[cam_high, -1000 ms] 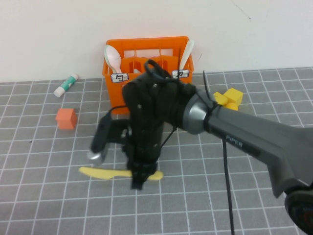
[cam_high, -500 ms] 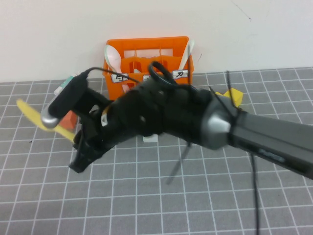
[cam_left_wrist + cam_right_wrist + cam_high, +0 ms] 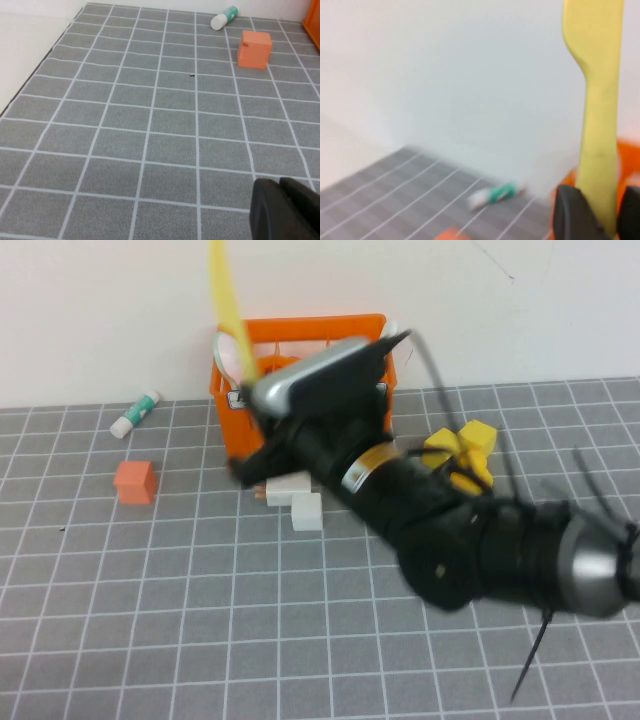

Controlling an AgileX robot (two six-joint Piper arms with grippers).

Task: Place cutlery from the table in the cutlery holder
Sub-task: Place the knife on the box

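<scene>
A pale yellow knife [image 3: 228, 300] stands almost upright in front of the wall, blade end up, over the left front of the orange cutlery holder [image 3: 320, 338]. My right gripper [image 3: 256, 390] is shut on its lower end. In the right wrist view the knife [image 3: 597, 100] rises between the two dark fingers [image 3: 574, 210], with the orange holder [image 3: 626, 150] behind it. My left gripper [image 3: 286, 212] hangs low over the grey table [image 3: 150, 125] far to the left, fingers together and holding nothing. It is out of the high view.
An orange cube [image 3: 134, 482] and a green-capped glue stick [image 3: 134, 414] lie left of the holder. Two white blocks [image 3: 297, 502] sit just in front of it, yellow blocks [image 3: 462, 443] to its right. The right arm covers the table's middle right.
The right arm lifted the yellow knife off the table, swung it left, then raised it upright beside the holder. The left gripper shows only now.
</scene>
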